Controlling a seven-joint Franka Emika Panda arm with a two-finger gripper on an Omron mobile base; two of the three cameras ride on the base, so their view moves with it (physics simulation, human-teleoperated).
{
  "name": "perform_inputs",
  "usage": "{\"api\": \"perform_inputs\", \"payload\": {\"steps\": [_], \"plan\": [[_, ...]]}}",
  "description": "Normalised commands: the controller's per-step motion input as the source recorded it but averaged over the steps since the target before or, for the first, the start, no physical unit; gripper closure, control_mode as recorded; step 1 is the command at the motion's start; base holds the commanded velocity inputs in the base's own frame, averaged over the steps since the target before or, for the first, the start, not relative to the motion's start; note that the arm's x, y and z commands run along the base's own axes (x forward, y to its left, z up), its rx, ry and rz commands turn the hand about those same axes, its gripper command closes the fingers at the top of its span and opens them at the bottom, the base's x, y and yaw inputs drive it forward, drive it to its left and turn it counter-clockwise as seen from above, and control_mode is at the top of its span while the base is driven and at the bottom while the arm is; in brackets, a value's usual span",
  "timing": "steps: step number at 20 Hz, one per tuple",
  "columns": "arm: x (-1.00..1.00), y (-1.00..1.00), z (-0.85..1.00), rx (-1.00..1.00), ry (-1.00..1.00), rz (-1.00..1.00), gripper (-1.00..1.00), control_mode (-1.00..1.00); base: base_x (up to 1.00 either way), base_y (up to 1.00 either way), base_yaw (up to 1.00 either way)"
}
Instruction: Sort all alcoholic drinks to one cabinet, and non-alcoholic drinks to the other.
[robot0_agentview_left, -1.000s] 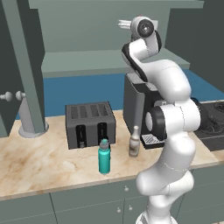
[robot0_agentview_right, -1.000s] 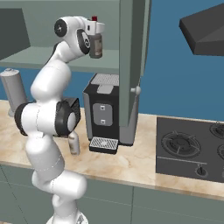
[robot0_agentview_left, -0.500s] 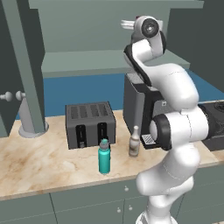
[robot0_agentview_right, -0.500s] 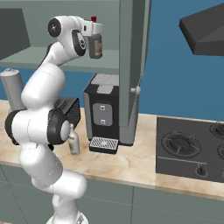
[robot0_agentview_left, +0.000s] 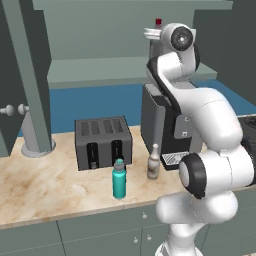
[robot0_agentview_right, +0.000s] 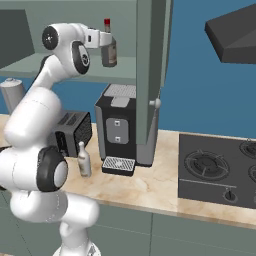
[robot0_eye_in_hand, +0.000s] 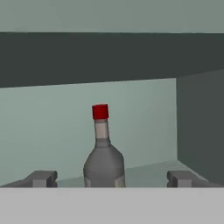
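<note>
With its jaws spread wide, the gripper (robot0_eye_in_hand: 111, 178) is raised at the upper cabinet shelf (robot0_eye_in_hand: 148, 171), gripping nothing. Red-capped grey bottle (robot0_eye_in_hand: 103, 153) stands upright on that shelf between the fingertips (robot0_eye_in_hand: 42, 178), apart from both. Below on the tabletop (robot0_agentview_left: 45, 185): teal flask (robot0_agentview_left: 119, 179) and cream bottle (robot0_agentview_left: 154, 162), upright before the toaster (robot0_agentview_left: 102, 141) and coffee machine (robot0_agentview_right: 117, 129).

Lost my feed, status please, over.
Jaws open, gripper astride the red-capped bottle upright in the cabinet. Cream bottle, teal flask on counter.
</note>
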Motion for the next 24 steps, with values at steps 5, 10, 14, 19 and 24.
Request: {"api": "perform_inputs", "payload": {"steps": [5, 10, 14, 19, 24], "plan": [[-0.77, 0.00, -0.12, 0.00, 0.08, 0.06, -1.00, -1.00, 0.00, 0.00, 0.00], [-0.75, 0.00, -0.15, 0.00, 0.09, 0.06, -1.00, -1.00, 0.00, 0.00, 0.00], [-0.80, 0.00, -0.18, 0.00, 0.08, 0.07, -1.00, -1.00, 0.00, 0.00, 0.00], [-0.79, 0.00, -0.22, 0.00, 0.09, 0.08, -1.00, -1.00, 0.00, 0.00, 0.00], [-0.55, 0.00, -0.25, -0.02, 0.21, 0.08, -1.00, -1.00, 0.00, 0.00, 0.00]]}}
